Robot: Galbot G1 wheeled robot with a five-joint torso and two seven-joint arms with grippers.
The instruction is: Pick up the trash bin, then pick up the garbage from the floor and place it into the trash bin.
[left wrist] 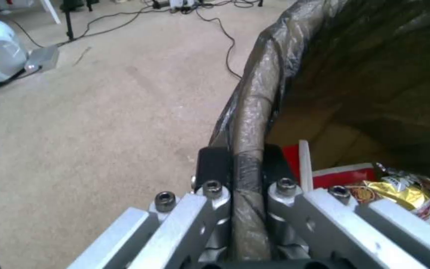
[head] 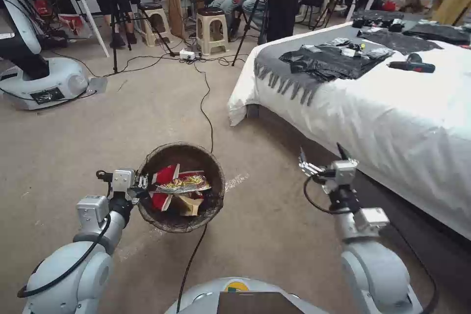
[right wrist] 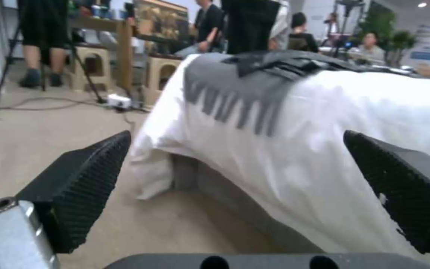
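Left gripper (head: 141, 181) pinching bag-lined rim of trash bin (head: 216, 191), held above carpet; red-and-white packets (head: 164, 179), foil wrapper (head: 184, 184) already inside. Right gripper (head: 324, 159) spread wide, empty, near bed (head: 373, 113). No litter visible on surrounding floor; collection apparently near done

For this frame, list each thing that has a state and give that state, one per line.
Trash bin: upright, bag-lined, gripped at its rim, holding litter.
Left gripper: shut on the bin's rim.
Right gripper: open, empty, beside the bed.
Red-and-white packets: inside the bin.
Foil wrapper: inside the bin, on top.
Black sheets: lying flat on the bed.
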